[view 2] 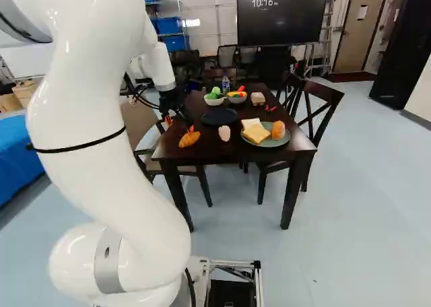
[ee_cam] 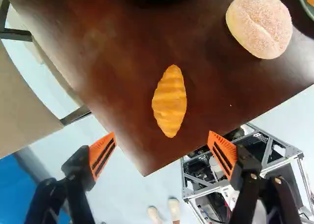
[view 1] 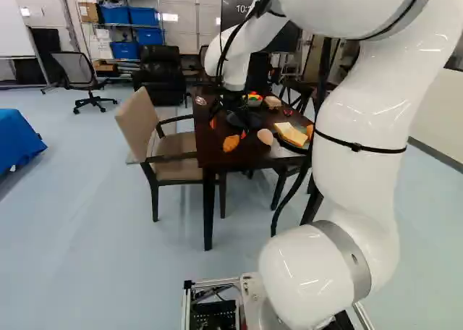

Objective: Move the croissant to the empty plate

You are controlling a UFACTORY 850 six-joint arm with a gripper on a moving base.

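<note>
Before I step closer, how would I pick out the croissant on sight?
On the dark brown wooden table, look to the corner beside the beige armchair. There lies a golden-orange croissant, ridged and pointed at both ends. Its neighbour, the pale, speckled bun, is rounded, with no pointed ends.

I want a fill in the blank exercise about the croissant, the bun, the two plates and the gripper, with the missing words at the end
The gripper is not shut but ____.
The dark plate, with nothing on it, is ____.
The bread slices lie on the plate whose color is ____.
Of the croissant and the bun, the one nearer the gripper is the ____.

Missing words: open; empty; green; croissant.
</note>
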